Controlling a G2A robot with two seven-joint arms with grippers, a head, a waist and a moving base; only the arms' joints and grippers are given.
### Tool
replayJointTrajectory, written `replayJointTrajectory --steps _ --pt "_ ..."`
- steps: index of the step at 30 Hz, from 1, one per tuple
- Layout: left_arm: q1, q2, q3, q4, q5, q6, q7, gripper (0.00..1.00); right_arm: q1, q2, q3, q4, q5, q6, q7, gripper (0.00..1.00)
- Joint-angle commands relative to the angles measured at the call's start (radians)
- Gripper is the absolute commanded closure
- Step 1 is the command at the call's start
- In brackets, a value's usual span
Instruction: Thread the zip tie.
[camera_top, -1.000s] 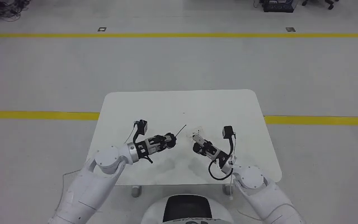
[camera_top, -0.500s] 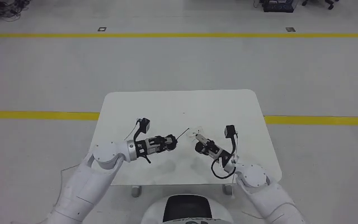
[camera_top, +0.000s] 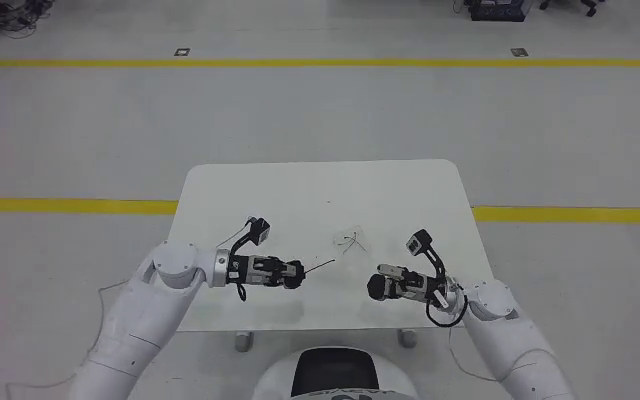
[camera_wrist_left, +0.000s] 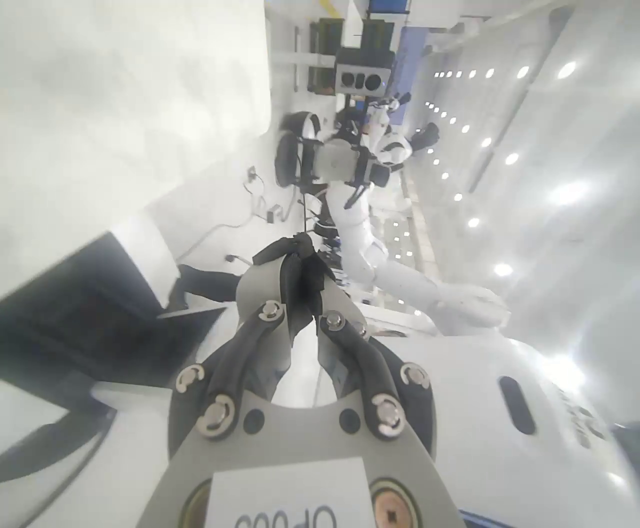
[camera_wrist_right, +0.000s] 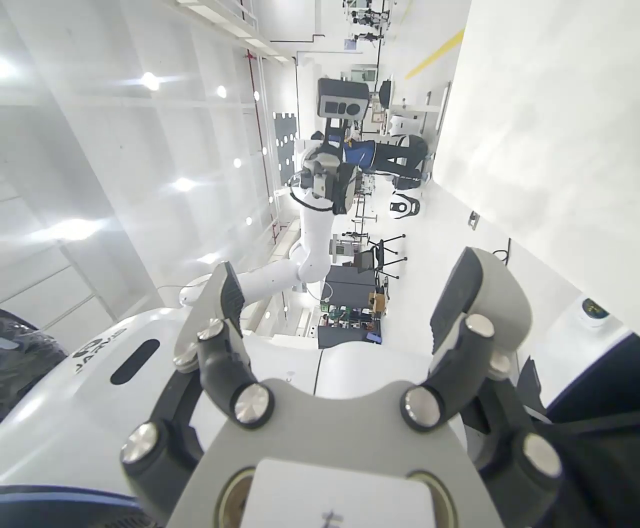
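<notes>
Left gripper (camera_wrist_left: 300, 255) fingers pressed together, pinching the black zip tie (camera_top: 320, 266) by one end. Its free tip points toward the loose zip ties on a clear plastic bag and stops short of them. Right gripper (camera_wrist_right: 345, 280) fingers spread, empty, on the robot's side of the bag. Likely best: firm pinch, tie level, slow feed, since the thin strip will flex.

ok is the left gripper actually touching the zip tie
Touching. Left wrist view: the left gripper is shut on the zip tie, whose thin black strand pokes out past its tip.
</notes>
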Motion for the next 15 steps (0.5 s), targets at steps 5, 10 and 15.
replayJointTrajectory --steps 5,10,15 --pt "0.002 -0.002 0.014 0.005 -0.025 0.011 0.009 1.0 0.001 -0.001 -0.008 0.003 0.015 0.016 -0.004 0.0" --pt "-0.017 -0.004 0.072 0.024 -0.082 -0.013 -0.103 1.0 0.099 -0.008 -0.066 0.147 0.156 0.047 0.182 0.0" --pt "-0.05 -0.011 0.129 0.046 -0.086 -0.028 -0.117 1.0 0.166 -0.004 -0.149 0.249 0.181 0.04 0.182 0.0"
